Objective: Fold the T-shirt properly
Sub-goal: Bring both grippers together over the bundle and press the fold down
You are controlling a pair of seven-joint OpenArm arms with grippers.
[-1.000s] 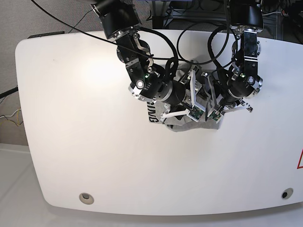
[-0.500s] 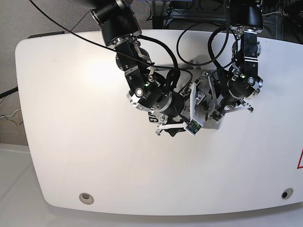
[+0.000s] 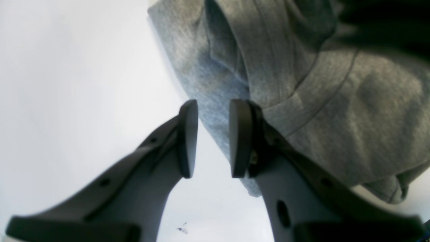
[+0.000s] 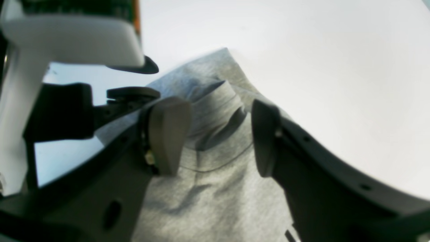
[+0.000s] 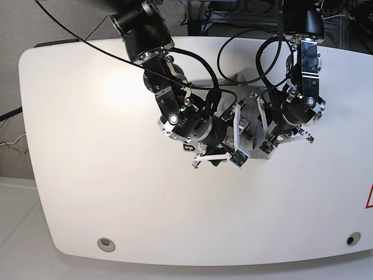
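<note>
The heather-grey T-shirt point(image 5: 254, 140) lies bunched at the table's middle, mostly hidden under both arms. A black printed letter point(image 5: 187, 147) shows at its left. In the right wrist view my right gripper point(image 4: 216, 137) is open, its fingers point(image 4: 168, 134) on either side of a raised fold of the shirt point(image 4: 215, 174). In the left wrist view my left gripper point(image 3: 213, 141) is open with a narrow gap, at the shirt's edge point(image 3: 302, 84). The cloth lies behind its right-hand finger point(image 3: 240, 137). In the base view the right gripper point(image 5: 217, 156) and left gripper point(image 5: 266, 146) sit close together.
The white table point(image 5: 87, 175) spreads wide around the shirt. Black cables point(image 5: 233, 44) hang over the back. Small round holes sit near the front edge point(image 5: 105, 244). The left gripper's white housing point(image 4: 70, 33) is close at the upper left of the right wrist view.
The right arm has moved a little toward the front, and less of the shirt now shows around the grippers. The left arm has shifted slightly right. The shirt is less bunched.
</note>
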